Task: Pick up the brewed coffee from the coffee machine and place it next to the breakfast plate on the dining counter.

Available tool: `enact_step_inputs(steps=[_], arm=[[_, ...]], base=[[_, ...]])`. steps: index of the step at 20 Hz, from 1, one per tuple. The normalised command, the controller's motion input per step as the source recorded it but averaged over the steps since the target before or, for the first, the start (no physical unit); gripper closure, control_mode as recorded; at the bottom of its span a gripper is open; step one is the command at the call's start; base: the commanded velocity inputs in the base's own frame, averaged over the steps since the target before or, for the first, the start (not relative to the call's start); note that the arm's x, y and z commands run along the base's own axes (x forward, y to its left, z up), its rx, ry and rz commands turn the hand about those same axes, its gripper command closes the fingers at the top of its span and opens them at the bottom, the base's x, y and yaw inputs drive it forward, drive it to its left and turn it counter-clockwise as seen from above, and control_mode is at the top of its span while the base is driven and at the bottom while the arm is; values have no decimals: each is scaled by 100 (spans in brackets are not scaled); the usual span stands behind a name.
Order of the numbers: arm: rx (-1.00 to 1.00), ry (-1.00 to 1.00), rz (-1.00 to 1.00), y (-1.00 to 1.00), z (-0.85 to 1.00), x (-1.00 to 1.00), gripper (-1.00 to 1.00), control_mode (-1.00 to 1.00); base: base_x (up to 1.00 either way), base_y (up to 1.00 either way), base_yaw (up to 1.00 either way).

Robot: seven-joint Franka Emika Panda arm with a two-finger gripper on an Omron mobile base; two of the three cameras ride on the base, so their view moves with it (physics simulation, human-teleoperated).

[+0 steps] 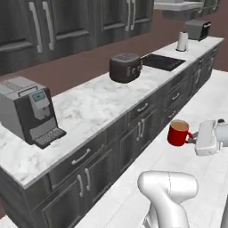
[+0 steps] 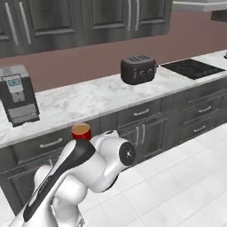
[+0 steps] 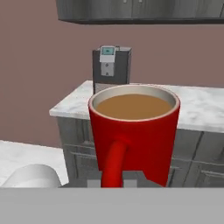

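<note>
End effector (image 1: 194,139): clamped on red mug's handle.
Red mug (image 1: 178,133): upright, full of light-brown coffee, held in air above floor.
Coffee machine (image 1: 29,110): on marble table (image 1: 98,109), well apart from mug.

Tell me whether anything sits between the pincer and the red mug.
Nothing visible does. The pincer is already at the handle of the red mug, carrying it in the air in front of the dark cabinets, well away from the coffee machine.
</note>
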Motion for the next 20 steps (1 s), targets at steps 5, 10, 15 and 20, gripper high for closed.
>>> enact_step_inputs(steps=[5,10,15,20], arm=[[0,0,0,0,0,0,100,100],[0,0,0,0,0,0,100,100],[0,0,0,0,0,0,100,100],[0,0,0,0,0,0,100,100]], base=[[-41,11,-89],[-34,14,-90],[-23,20,-88],[-1,1,-78]])
